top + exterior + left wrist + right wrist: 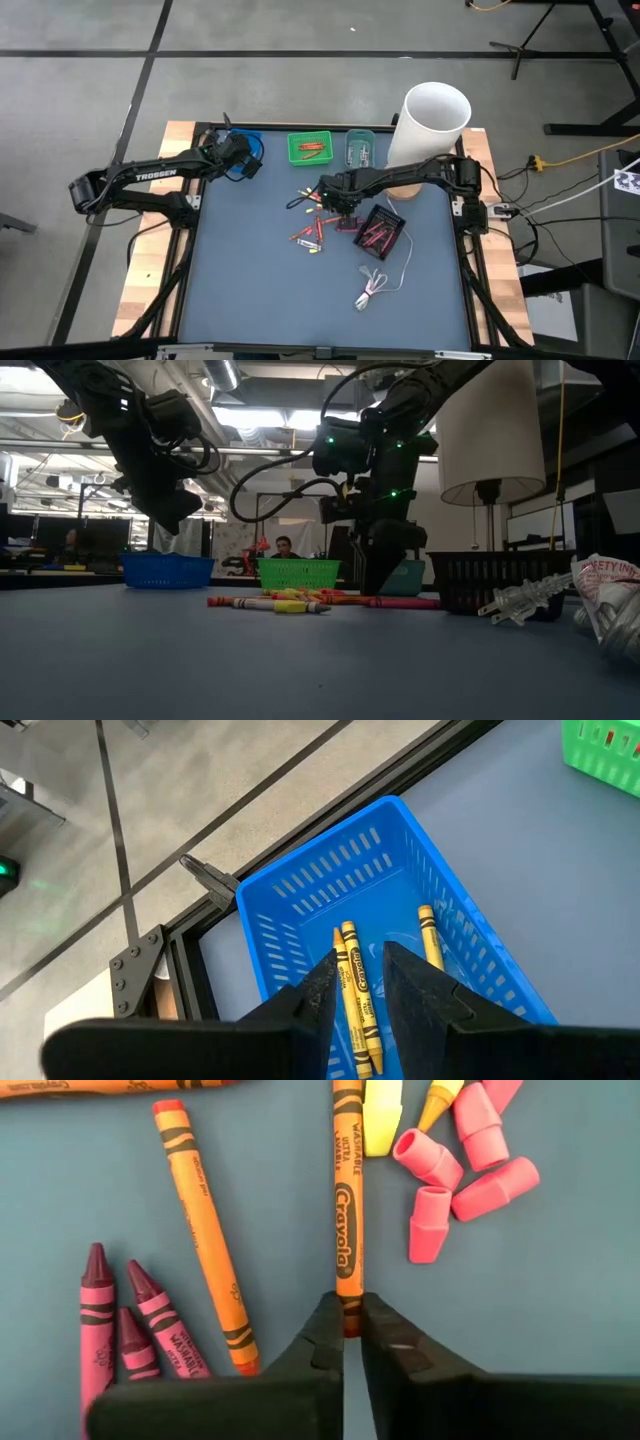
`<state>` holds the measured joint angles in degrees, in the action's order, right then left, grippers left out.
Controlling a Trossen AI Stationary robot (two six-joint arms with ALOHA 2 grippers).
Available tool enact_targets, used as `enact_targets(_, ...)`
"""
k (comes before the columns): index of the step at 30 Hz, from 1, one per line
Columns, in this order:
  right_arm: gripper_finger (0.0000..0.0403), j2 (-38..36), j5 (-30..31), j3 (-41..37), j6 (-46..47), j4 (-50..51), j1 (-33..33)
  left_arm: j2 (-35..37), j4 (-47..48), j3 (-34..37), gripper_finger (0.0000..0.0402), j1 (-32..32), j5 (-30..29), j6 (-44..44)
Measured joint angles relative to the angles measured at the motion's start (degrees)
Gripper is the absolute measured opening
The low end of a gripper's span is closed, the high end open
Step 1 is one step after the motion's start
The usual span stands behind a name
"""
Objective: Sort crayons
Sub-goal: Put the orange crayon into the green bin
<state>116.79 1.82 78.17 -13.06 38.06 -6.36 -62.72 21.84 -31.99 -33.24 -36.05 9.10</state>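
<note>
Right end effector (350, 1325) low over blue table (560, 1310)

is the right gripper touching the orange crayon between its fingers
Touching. The right wrist view shows the right gripper with both fingertips pressed against the end of the upright orange crayon, no gap on either side.

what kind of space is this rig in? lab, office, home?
Most likely a robotics lab or workshop. The low view shows an open industrial ceiling with strip lights, a person seated at benches behind the table, and the high view shows bare concrete floor with tripod legs.
</note>
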Motion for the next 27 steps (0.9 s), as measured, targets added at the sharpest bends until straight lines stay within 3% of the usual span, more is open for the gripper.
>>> enact_targets(8, 0.002, 0.5, 0.1, 3.7, 0.6, 5.6, 0.0, 0.0, 0.0, 0.0, 0.0069, 0.0, 0.0, 0.0)
enact_targets(18, 0.001, 0.4, 1.1, 13.7, 0.6, 9.1, 0.0, 0.0, 0.0, 0.0, 0.0069, 0.0, 0.0, 0.0)
enact_targets(27, 0.0016, 0.3, 20.8, 16.6, -4.0, 1.6, -2.1, 0.0, 0.0, 0.0, 0.0069, 0.0, 1.6, 0.0)
